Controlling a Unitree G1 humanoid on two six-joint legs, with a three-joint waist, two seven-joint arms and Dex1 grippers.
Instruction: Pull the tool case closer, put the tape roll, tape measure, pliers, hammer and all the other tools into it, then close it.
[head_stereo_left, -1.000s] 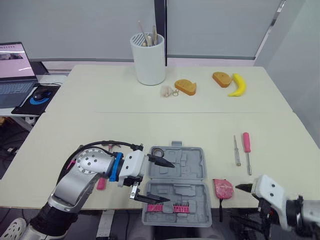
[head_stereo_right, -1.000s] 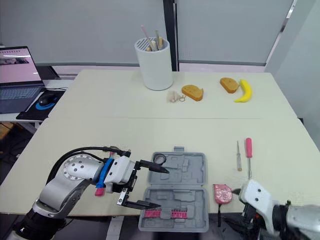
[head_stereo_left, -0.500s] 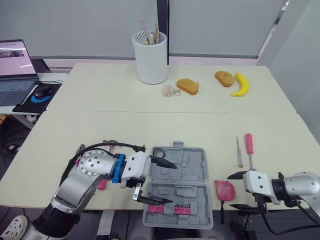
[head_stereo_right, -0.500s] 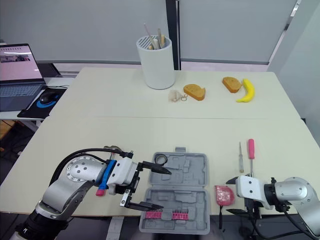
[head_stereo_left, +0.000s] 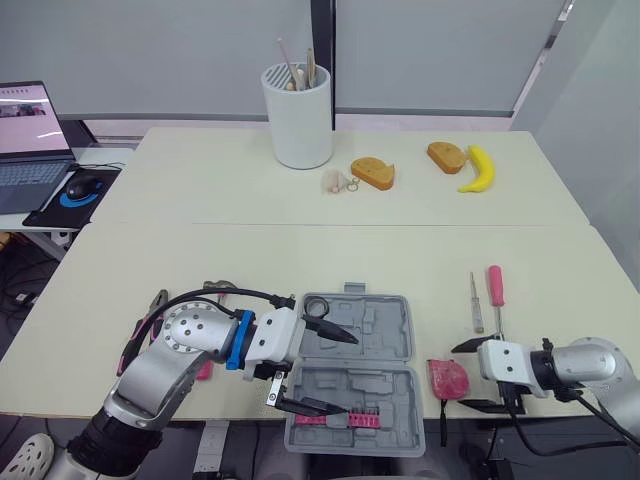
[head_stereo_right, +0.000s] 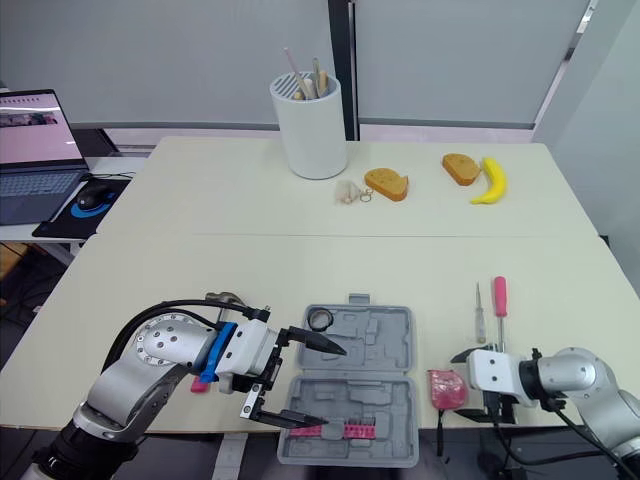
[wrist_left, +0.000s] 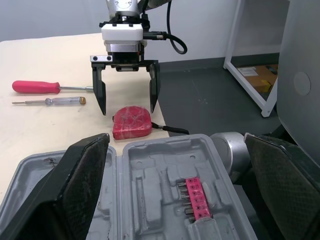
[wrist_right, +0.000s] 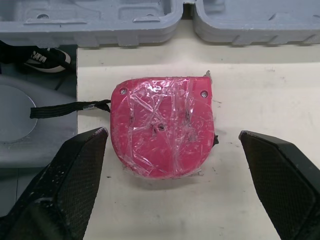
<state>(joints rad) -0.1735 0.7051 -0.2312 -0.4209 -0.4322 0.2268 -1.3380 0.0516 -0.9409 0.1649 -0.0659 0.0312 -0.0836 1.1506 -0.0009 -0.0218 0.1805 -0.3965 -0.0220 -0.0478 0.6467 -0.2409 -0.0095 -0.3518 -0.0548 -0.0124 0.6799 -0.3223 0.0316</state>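
Counter (head_stereo_left: 300, 250) is unchanged, and the camera has wobbled a little. Tool case (head_stereo_left: 375, 325) lies open and flat at the near edge, straight in front of the robot, so the pull-closer step looks done. A pink bit strip (wrist_left: 194, 197) sits in its near half. Left gripper (head_stereo_left: 345, 374) is spread wide over the case's left side, holding nothing, and has barely shifted over the last second. Right gripper (head_stereo_left: 466, 376) is the real change. A second ago it was higher, off the counter's near edge. Now it has come down nearer the counter and has slid in toward the tape measure (head_stereo_left: 446, 378), fingers spread, with the tape measure centred in the gap ahead and no contact seen yet. The tape measure is pink and lies flat just right of the case, its strap hanging over the edge. Judgement: the tape measure grab is next, needing a short advance and then a squeeze. Two screwdrivers (head_stereo_left: 494, 285) further back on the right are still unpacked.
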